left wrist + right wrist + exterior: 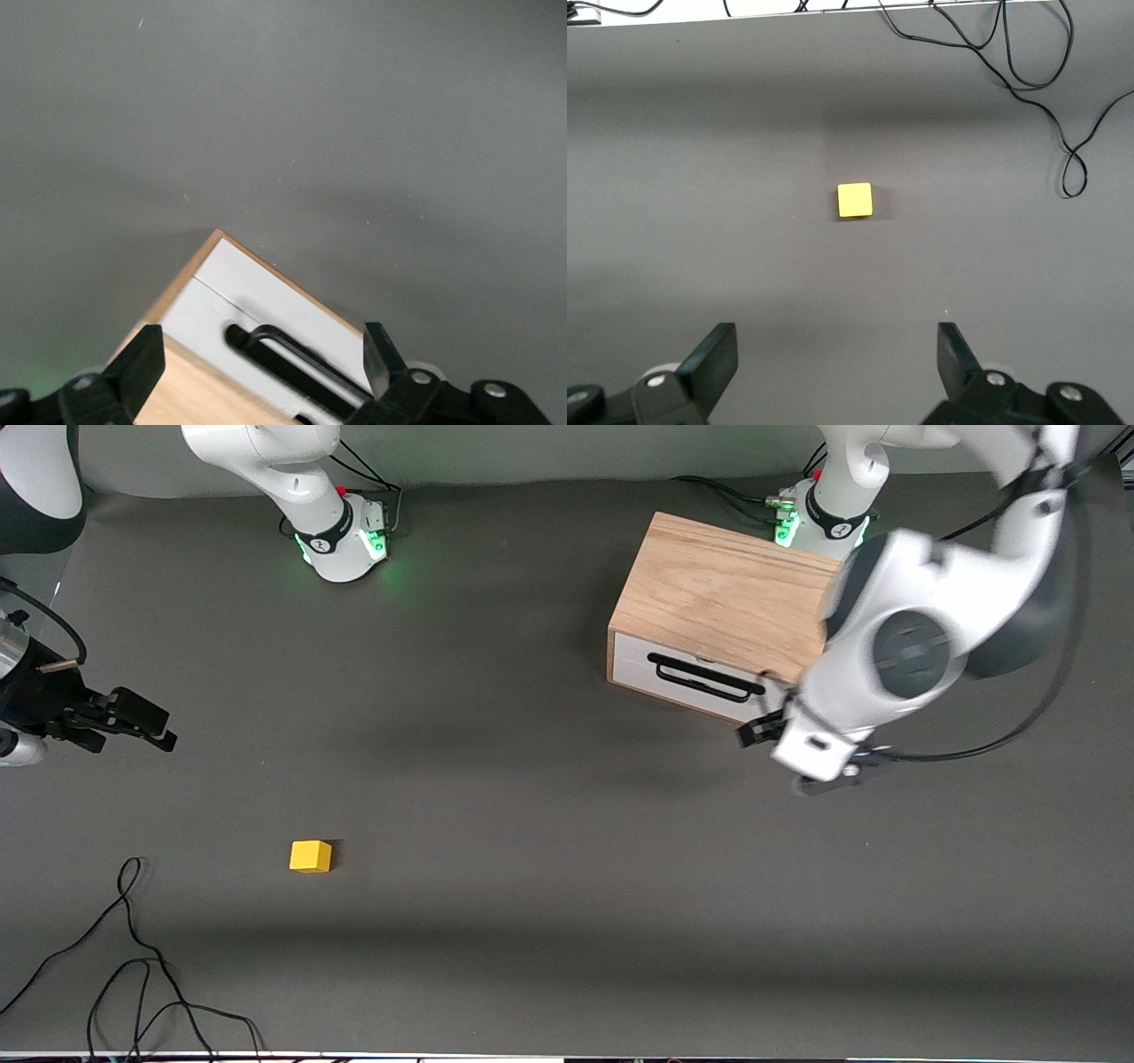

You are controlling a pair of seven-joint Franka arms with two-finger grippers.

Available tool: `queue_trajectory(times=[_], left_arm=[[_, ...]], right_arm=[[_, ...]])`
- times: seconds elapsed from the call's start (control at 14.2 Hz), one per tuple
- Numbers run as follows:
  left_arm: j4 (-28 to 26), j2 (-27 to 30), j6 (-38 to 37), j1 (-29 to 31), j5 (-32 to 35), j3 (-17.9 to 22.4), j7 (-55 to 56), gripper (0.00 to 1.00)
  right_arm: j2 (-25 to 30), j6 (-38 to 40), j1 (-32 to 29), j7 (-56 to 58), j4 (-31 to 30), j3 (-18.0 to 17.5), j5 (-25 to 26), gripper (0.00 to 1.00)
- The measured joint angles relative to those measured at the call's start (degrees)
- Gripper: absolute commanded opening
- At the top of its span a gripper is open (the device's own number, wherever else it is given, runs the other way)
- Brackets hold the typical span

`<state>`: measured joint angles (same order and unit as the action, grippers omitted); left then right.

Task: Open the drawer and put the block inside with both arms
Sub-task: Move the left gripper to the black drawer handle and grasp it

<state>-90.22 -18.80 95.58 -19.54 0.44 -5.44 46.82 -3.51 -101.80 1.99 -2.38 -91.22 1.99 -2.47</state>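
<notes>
The light-wood box (726, 589) stands near the left arm's base. Its drawer (673, 682) is shut, with the white front and black bar handle (704, 677) facing the front camera. My left gripper (787, 760) hangs open over the table just in front of the drawer, at the handle's end. In the left wrist view the drawer front (266, 297) and handle (301, 354) lie between its open fingers (142, 363). The yellow block (310, 856) lies on the mat nearer the front camera, toward the right arm's end. My right gripper (133, 726) is open and empty over bare mat; the block (855, 200) shows ahead of it.
Loose black cables (133, 957) lie on the mat near the front edge at the right arm's end, and they also show in the right wrist view (1045, 80). Dark grey mat (532, 824) covers the table between block and box.
</notes>
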Motion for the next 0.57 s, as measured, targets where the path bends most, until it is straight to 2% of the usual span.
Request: queue_trajectory(times=[0.28, 0.57], left_arm=[[0.0, -3.9, 0.2, -2.0, 0.5, 0.1, 19.1, 1.00], [-2.2, -5.7, -0.6, -2.6, -1.7, 0.1, 27.3, 1.00]], right_arm=[[0.0, 0.0, 0.0, 0.0, 0.0, 0.0, 0.0, 1.00], [-0.1, 0.0, 0.0, 0.0, 0.0, 0.0, 0.0, 1.00]])
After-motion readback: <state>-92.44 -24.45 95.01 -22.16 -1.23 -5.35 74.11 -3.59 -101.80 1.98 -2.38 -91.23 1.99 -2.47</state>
